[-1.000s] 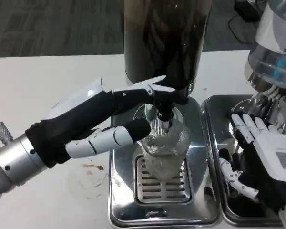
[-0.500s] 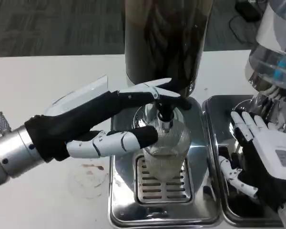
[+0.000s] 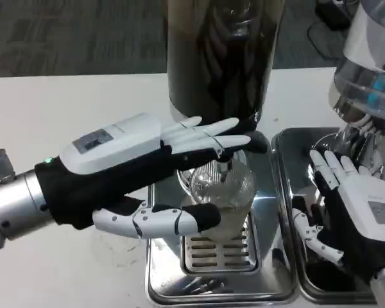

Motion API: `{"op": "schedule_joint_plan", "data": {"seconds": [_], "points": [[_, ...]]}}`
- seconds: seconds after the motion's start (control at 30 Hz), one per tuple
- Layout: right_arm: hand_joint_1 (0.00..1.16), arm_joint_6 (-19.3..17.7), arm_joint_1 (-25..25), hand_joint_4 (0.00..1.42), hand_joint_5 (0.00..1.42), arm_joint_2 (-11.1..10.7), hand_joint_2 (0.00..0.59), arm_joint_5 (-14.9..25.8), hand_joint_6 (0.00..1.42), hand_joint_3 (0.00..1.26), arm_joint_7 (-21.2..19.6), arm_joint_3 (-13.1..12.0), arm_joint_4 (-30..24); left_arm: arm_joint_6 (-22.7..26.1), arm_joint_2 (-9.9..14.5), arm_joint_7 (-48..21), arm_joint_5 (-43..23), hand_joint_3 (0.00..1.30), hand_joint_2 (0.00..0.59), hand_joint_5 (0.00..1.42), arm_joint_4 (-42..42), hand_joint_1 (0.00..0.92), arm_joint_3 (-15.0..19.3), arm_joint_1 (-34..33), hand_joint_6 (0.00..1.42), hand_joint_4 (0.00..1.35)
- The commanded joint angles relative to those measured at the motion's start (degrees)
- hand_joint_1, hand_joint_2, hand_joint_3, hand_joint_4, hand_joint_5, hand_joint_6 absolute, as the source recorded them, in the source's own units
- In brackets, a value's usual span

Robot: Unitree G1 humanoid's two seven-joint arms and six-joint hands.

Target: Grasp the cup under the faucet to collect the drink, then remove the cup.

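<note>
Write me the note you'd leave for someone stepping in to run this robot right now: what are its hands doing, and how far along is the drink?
Left hand: above the cup, fingers behind it at the faucet, thumb in front; not holding the cup.
Right hand: open, idle over the right tray.
Cup: on the drip tray under the faucet of the dark dispenser; fill level unclear.
Done: faucet reached.
Left: collect the drink, then take the cup away.
</note>
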Motion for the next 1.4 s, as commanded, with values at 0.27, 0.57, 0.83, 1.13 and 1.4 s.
{"op": "schedule_joint_plan", "data": {"seconds": [0.27, 0.57, 0.83, 1.13, 1.4], "points": [[0.27, 0.5, -0.7, 0.00, 0.00, 0.7, 0.494, -0.3, 0.00, 0.03, -1.2, 0.5, 0.5, -1.8, 2.2, -1.3, 2.1, 0.09, 0.325, 0.03, 1.0, 0.000, -2.4, 0.8, 0.00, 0.00], [0.28, -2.2, 1.7, 0.00, 0.00, 3.2, 0.468, 13.3, 0.00, 0.02, 0.4, -4.3, -0.7, -2.0, 2.3, -0.7, 1.9, 0.09, 0.335, 0.02, 1.0, 0.000, -2.2, 1.4, 0.00, 0.00], [0.42, -8.7, 2.3, 0.00, 0.00, 2.9, 0.339, 29.9, 0.00, 0.00, 5.7, -7.4, 1.5, -1.6, 2.7, 0.0, 1.5, 0.09, 0.339, 0.02, 0.3, 0.000, -1.7, 2.4, 0.00, 0.00], [0.40, -9.2, 0.6, 0.00, 0.00, 1.2, 0.261, 34.4, 0.02, 0.00, 11.1, -6.8, 1.4, -0.8, 3.0, 0.6, 1.2, 0.10, 0.342, 0.02, -0.9, 0.000, -1.0, 3.5, 0.00, 0.00], [0.57, -7.5, -2.5, 0.00, 0.00, 1.3, 0.192, 33.6, 0.00, 0.00, 13.6, -4.6, 2.3, 0.2, 3.1, 0.9, 0.9, 0.11, 0.343, 0.03, -2.1, 0.000, -0.6, 4.6, 0.00, 0.00]]}}
